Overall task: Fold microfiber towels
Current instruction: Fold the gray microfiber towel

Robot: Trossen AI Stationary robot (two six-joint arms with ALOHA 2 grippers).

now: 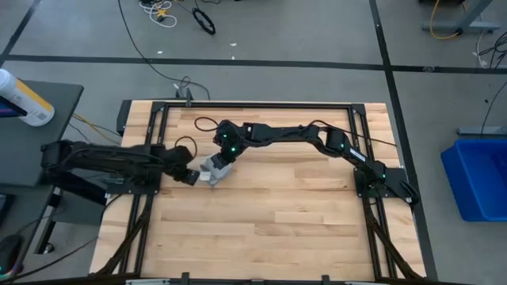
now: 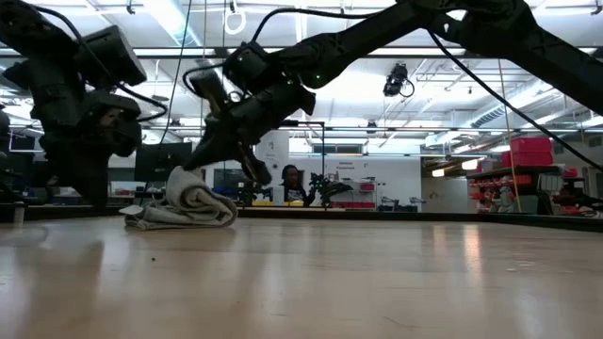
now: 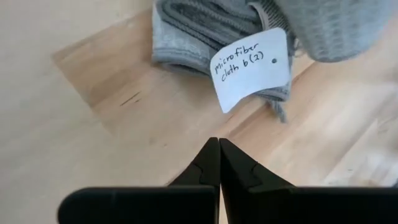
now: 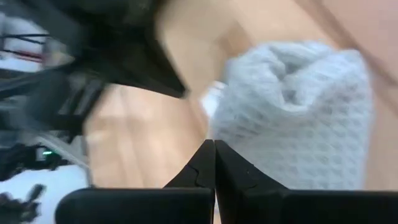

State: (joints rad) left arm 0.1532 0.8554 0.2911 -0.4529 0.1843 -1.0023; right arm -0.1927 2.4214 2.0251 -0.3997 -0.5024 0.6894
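The light grey-blue microfiber towel (image 1: pixel 212 171) lies bunched in a small rolled heap on the wooden table, left of its middle. It also shows in the low view (image 2: pixel 188 207). A white handwritten tag (image 3: pixel 252 67) lies on its edge. My left gripper (image 3: pixel 219 144) is shut and empty just left of the towel, its tips a little short of the tag; it also shows in the high view (image 1: pixel 190 176). My right gripper (image 4: pixel 214 148) is shut and reaches down from the far right to the top of the heap (image 4: pixel 292 106). My right gripper comes slanting down from the far right with shut fingers (image 2: pixel 200 155) at the top of the bunched towel (image 2: pixel 181 177). I cannot tell whether the tips touch the cloth. The towel rests on the table.
Black frame rails (image 1: pixel 150 134) run along the table's left, right and far edges. A side table with a spray bottle (image 1: pixel 24 99) stands at the left and a blue bin (image 1: pixel 479 178) at the right. The near half of the tabletop (image 1: pixel 269 229) is bare wood.
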